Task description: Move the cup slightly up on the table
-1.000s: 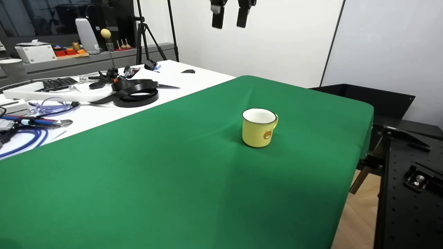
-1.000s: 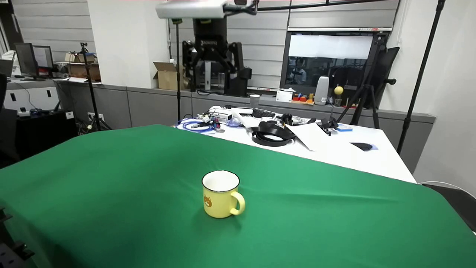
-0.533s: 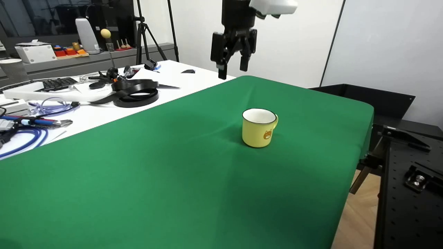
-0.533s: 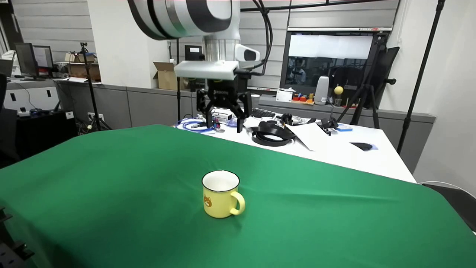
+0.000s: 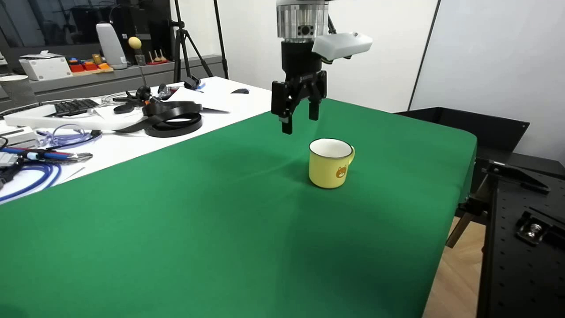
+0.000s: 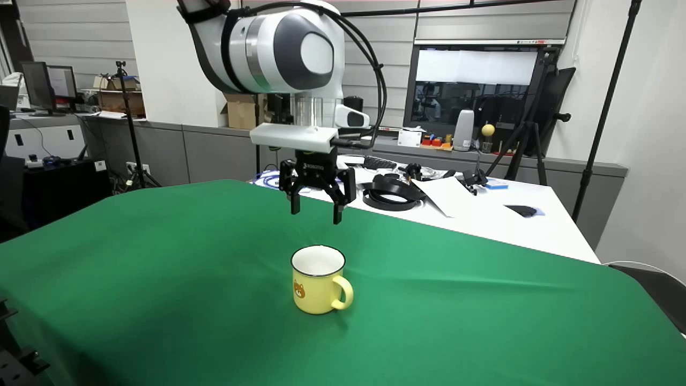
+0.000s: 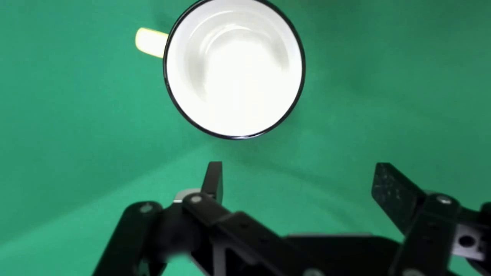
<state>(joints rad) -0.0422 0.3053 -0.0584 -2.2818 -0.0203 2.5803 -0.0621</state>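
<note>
Free room around cup (image 6: 316, 287) on table (image 6: 455, 311); handle (image 7: 151, 42) juts sideways; gap below tool (image 6: 316, 211).

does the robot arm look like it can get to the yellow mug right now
Likely yes: its gripper hangs open above the green table, with nothing visible between it and the upright yellow mug. It likely must shift and lower first; the mug isn't between its fingers.

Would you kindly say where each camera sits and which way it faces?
In an exterior view: raised, looking across the green table and cup toward a white wall; arm's end and fingers show.
In an exterior view: raised, looking across them toward the white table; fingers and more arm show.
Wrist view: on the arm, looking down into the cup; fingers show.
Both exterior views share cup, fingers, green table and white table.
</note>
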